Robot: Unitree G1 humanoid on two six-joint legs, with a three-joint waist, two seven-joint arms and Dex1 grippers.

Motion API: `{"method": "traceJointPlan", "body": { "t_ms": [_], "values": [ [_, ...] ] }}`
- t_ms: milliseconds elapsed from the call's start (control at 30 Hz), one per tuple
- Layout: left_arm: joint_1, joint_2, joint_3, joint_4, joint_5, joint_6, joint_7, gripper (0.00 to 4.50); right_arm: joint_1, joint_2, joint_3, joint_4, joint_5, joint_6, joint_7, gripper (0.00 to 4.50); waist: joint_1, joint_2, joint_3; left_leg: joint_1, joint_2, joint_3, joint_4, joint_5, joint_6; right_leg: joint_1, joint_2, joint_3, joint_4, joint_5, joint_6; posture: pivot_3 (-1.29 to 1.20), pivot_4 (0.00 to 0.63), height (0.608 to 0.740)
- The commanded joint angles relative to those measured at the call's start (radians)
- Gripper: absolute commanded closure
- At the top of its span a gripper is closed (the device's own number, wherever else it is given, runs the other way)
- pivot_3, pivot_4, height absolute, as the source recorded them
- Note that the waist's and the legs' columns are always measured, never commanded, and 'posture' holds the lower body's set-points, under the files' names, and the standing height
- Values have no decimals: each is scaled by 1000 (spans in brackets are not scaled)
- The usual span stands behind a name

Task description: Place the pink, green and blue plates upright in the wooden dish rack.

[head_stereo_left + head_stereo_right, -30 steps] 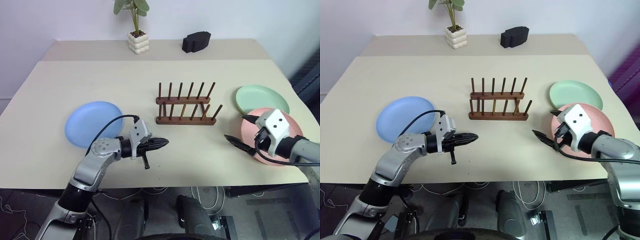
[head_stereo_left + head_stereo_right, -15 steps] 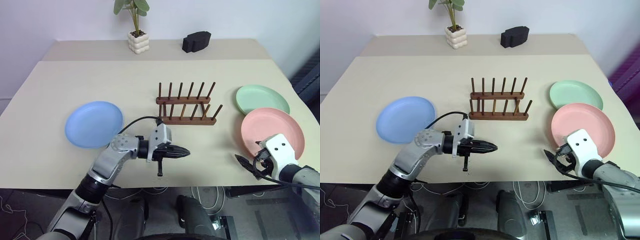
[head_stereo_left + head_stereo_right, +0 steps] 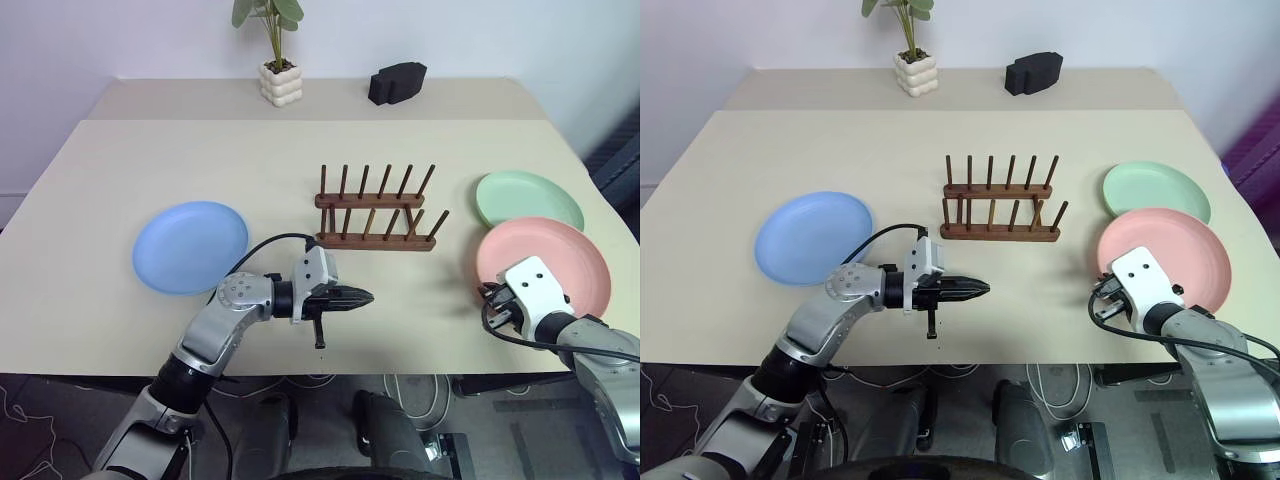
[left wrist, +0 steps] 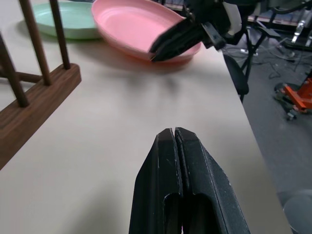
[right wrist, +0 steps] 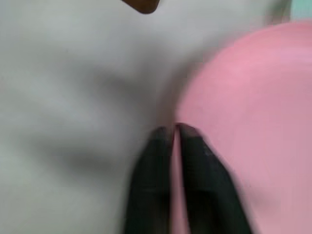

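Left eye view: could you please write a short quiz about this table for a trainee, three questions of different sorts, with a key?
1. True or false: the dark reddish-brown wooden dish rack already holds a plate.
2. The right gripper is shut at the rim of which plate? A green, B blue, C pink.
3. Fill in: the plate lying alone on the robot's left side of the rack is ___.

Key:
1. False; its pegs stand bare.
2. C, the round pink plate.
3. The round blue plate.
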Motion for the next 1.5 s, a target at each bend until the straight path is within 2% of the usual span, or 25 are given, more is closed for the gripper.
{"method": "traceJointPlan", "body": {
  "t_ms": [33,300,433,567,667,867,1000,1133,1267,1500],
  "values": [
    [-2,-6,9,-24,-7,-25,2,4500,6,-10,-13,-21,-17,-12,-2,4426,0,0,0,0,0,0,0,0,0,0,0,0,0,0,0,0,150,736],
    [-35,-39,-5,98,21,-107,-25,4500,42,-40,-70,-67,-36,-13,9,4426,1,0,0,0,0,0,0,0,0,0,0,0,0,0,0,0,150,736],
    [-49,-55,-3,186,38,-172,-46,4500,17,-88,-136,-117,-12,-39,67,4426,-1,0,0,0,-1,0,0,0,0,0,0,0,0,0,0,0,150,736],
    [-52,-60,5,208,47,-202,-49,4500,-116,-141,-212,-141,51,-107,132,4426,-5,0,0,0,0,1,0,0,0,-1,0,0,0,0,0,0,150,736],
    [-51,-59,13,193,49,-197,-37,4500,-265,-133,-223,-102,113,-151,151,4426,-3,0,0,0,0,0,0,0,0,-1,1,0,0,0,0,0,150,736],
    [-44,-52,37,186,53,-197,0,4500,-608,-40,-175,45,320,-165,174,4426,-1,-1,1,-3,-1,0,1,0,0,-2,0,0,0,3,-3,0,150,736],
    [-23,-36,62,125,46,-160,44,4500,-779,49,-205,111,654,-26,205,4426,-2,0,1,-5,0,-1,0,0,0,-4,0,-1,1,3,-3,0,150,736],
    [-2,-28,78,83,43,-134,78,4500,-807,77,-231,168,834,40,187,4426,1,0,1,-6,1,-3,0,0,0,-5,0,-2,1,3,-3,0,150,736],
    [20,-20,92,43,40,-112,105,4500,-833,134,-263,256,1008,85,91,4426,-1,0,1,-7,0,-2,2,0,1,-5,-1,-1,1,3,-3,0,150,736],
    [32,-11,124,-11,17,-95,133,4500,-818,206,-294,317,1177,76,-58,4426,-3,1,1,-7,1,-2,1,0,1,-7,0,-1,2,3,-3,0,150,736]
  ]
}}
